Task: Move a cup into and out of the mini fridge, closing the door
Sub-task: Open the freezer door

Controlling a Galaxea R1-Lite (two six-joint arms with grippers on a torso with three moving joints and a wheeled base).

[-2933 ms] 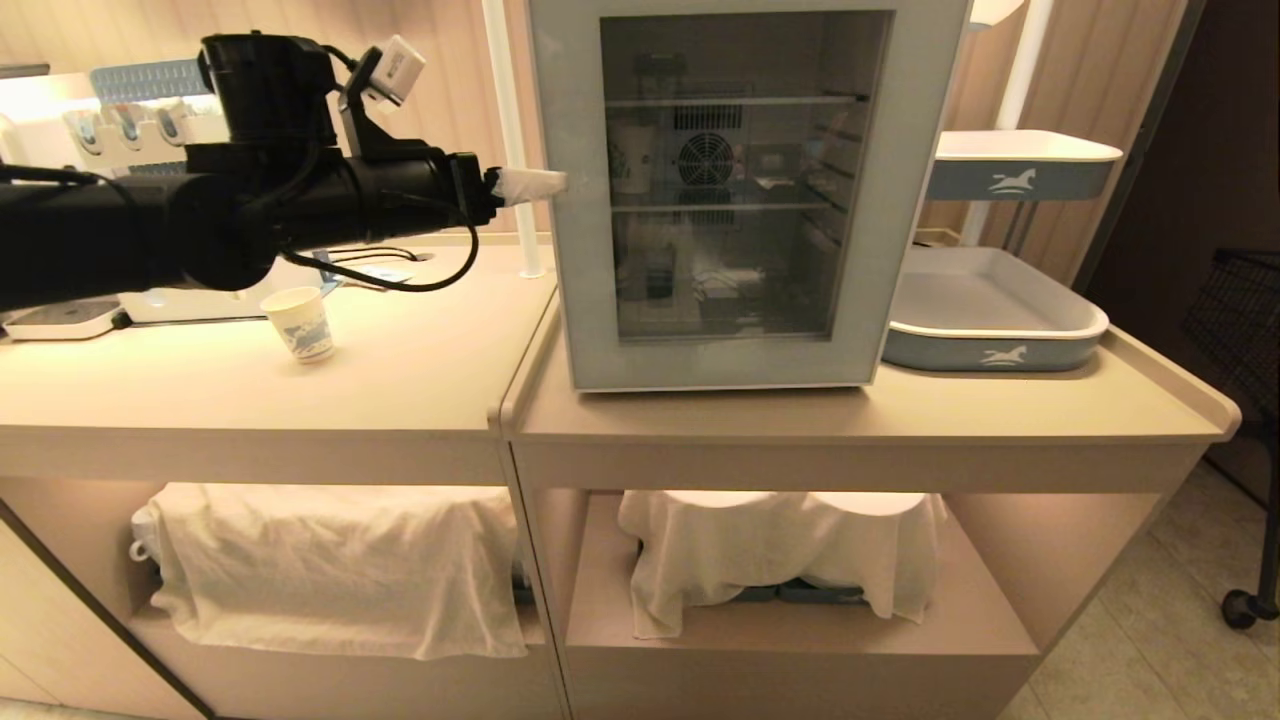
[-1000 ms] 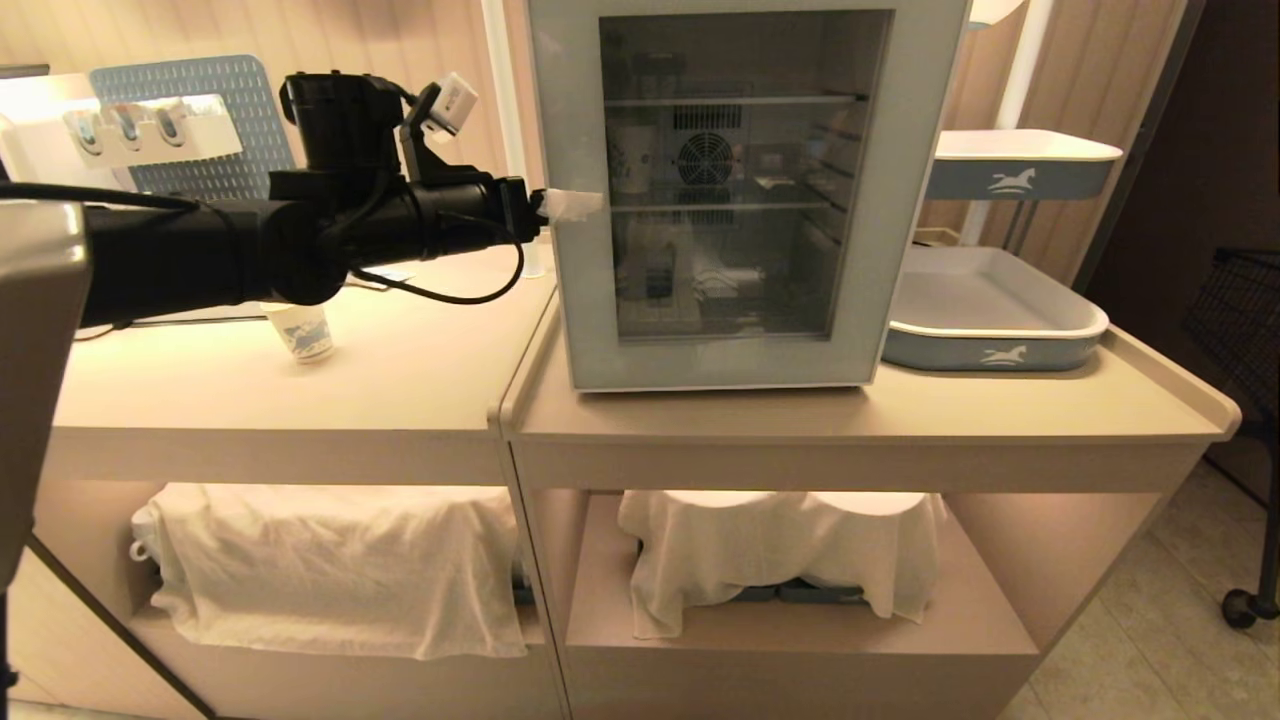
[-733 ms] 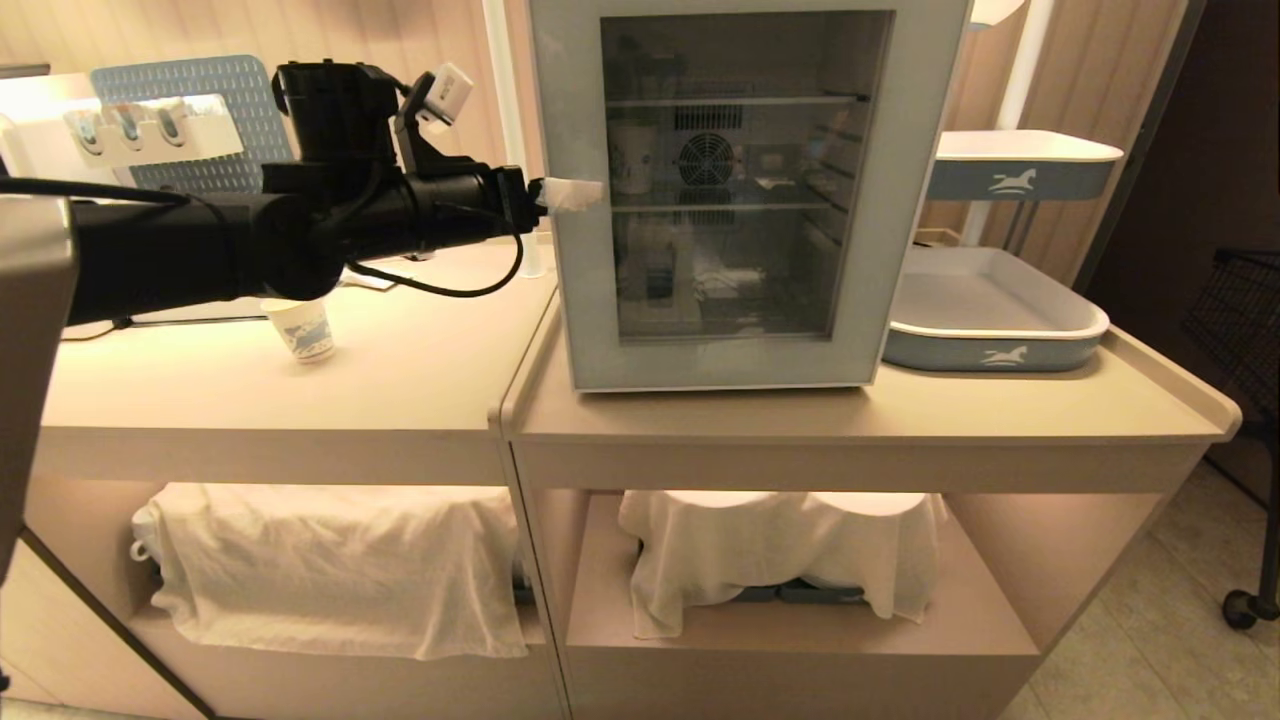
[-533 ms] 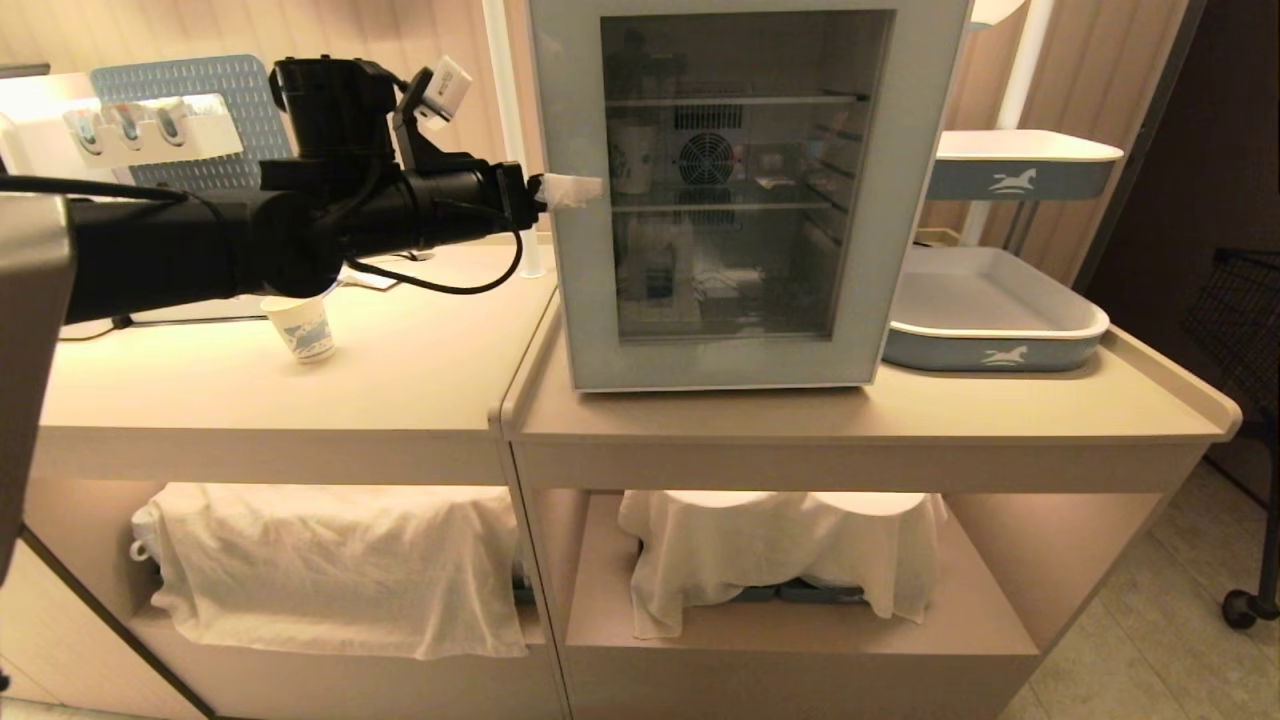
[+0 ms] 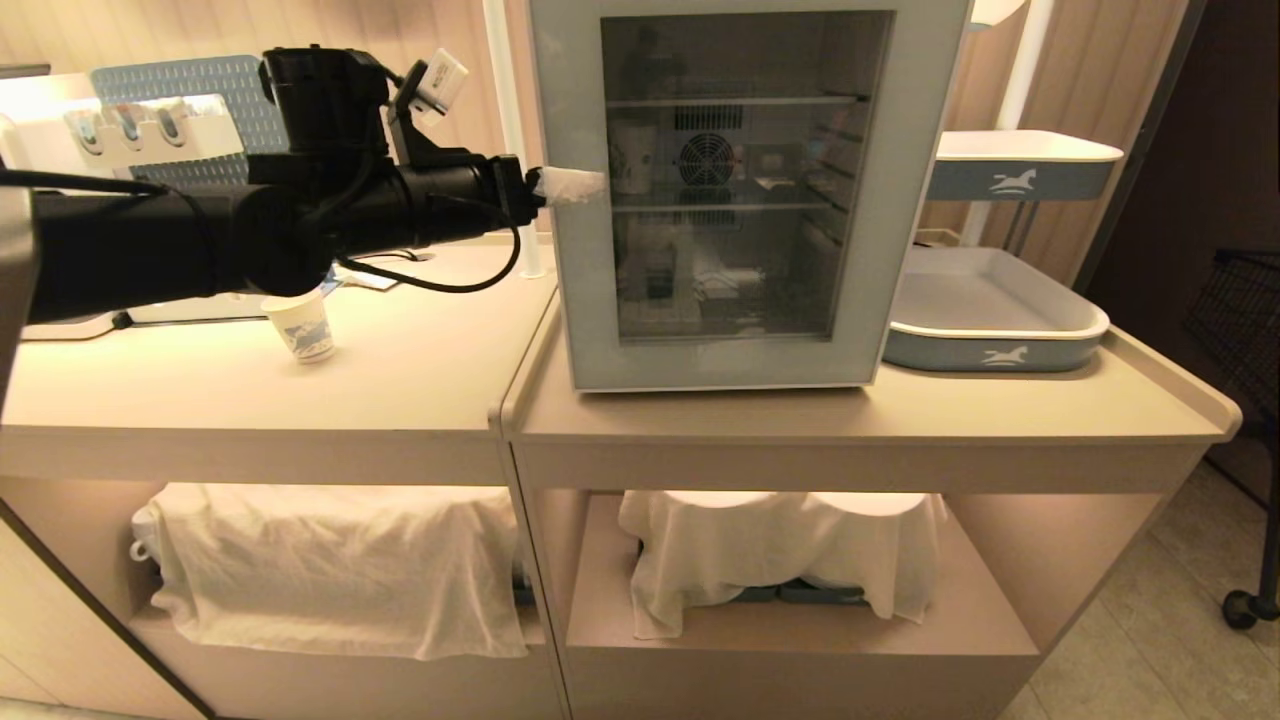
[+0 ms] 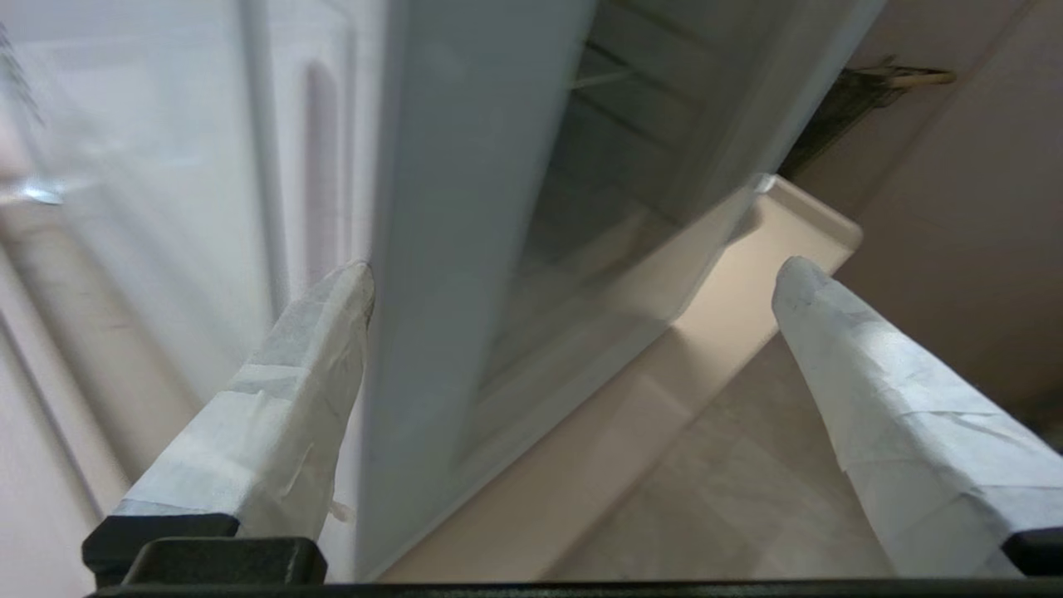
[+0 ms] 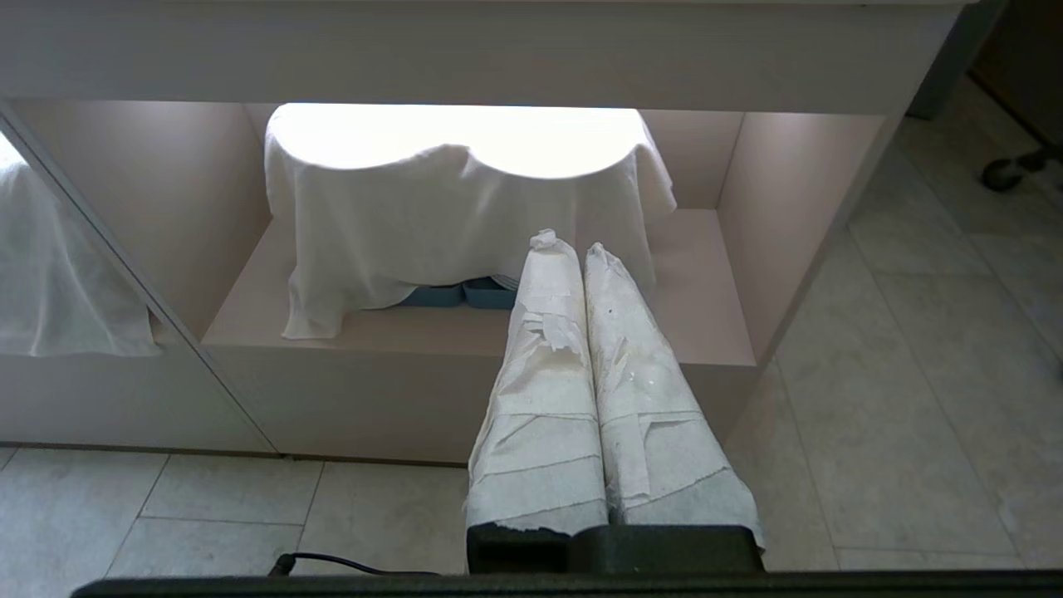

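Note:
The white mini fridge point(image 5: 706, 158) stands on the right-hand counter with its grey-blue framed glass door point(image 5: 585, 300) against the body. My left gripper point(image 5: 571, 186) is level at the door's left edge, about two thirds up. Seen from the left wrist, that gripper point(image 6: 575, 272) is open wide and straddles the door edge point(image 6: 432, 249): one taped finger point(image 6: 320, 357) lies along the fridge's white side wall point(image 6: 191, 183), the other point(image 6: 872, 390) hangs in front of the glass. The cup point(image 5: 300, 324) stands upright on the left counter under my arm. My right gripper point(image 7: 573, 247) is shut and empty, parked low.
A blue-and-white tray point(image 5: 1080, 325) lies right of the fridge, with another tray point(image 5: 1020, 160) on a stand behind it. A white pole point(image 5: 512, 140) rises beside the fridge. White cloths point(image 5: 330, 560) cover the lower shelves. A black wire cart point(image 5: 1250, 320) stands far right.
My left gripper first moved right to the door's left edge, then over the last second rose a little along it. The cup, the door and my right arm have not moved.

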